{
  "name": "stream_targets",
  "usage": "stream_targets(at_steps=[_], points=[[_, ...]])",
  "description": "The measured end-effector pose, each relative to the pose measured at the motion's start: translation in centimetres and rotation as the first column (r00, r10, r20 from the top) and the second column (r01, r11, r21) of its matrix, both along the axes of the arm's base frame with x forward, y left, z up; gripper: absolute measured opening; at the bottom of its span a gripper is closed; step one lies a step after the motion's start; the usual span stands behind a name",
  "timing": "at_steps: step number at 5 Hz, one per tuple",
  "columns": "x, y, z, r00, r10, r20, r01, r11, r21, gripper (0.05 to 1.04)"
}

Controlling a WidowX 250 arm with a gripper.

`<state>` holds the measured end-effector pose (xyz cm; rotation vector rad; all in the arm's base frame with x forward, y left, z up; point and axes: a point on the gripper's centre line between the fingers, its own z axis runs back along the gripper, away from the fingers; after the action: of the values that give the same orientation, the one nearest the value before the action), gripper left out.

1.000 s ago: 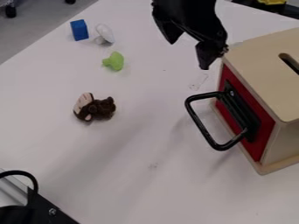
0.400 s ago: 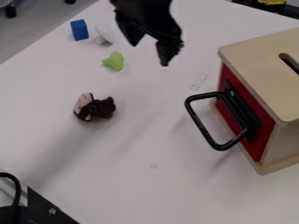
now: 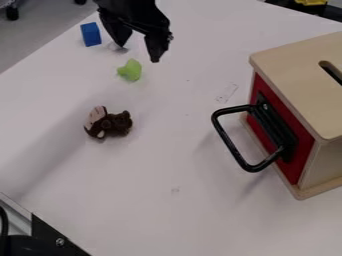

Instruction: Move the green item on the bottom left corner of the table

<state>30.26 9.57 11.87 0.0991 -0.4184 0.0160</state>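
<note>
White rounded item point(image 3: 117, 48): mostly hidden behind the black two-finger gripper point(image 3: 139, 53)
Black robot arm point(image 3: 130, 11): cut off by the top edge
Pale wooden box with red front point(image 3: 294, 65): cut off at right, its dark slot point(image 3: 331, 73) too
Yellow object point(image 3: 311, 2): cut off at top, kind unclear
Faint marks point(image 3: 227, 92) on white tabletop point(image 3: 174, 155): too small to tell

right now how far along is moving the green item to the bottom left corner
Nothing looks done: the green item lies on the table, toward the view's upper left. Nothing is in hand; the fingers hang spread apart above the table. Grasping, carrying and setting down at the corner are left.
</note>
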Motion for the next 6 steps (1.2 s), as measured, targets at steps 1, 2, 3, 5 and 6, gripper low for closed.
stream_targets(at_steps=[1,2,3,5,6], points=[[1.6,2.1,-0.8,0.999,0.053,-0.008,-0.053,0.998,-0.023,0.998],[3.0,3.5,-2.2,0.996,0.083,-0.042,-0.084,0.996,-0.035,0.998],[4.0,4.7,-4.7,0.987,0.134,-0.088,-0.140,0.989,-0.058,0.998],[5.1,6.3,-7.5,0.972,0.199,-0.127,-0.203,0.979,-0.019,0.998],[5.4,6.9,-8.6,0.959,0.234,-0.163,-0.239,0.971,-0.012,0.998]])
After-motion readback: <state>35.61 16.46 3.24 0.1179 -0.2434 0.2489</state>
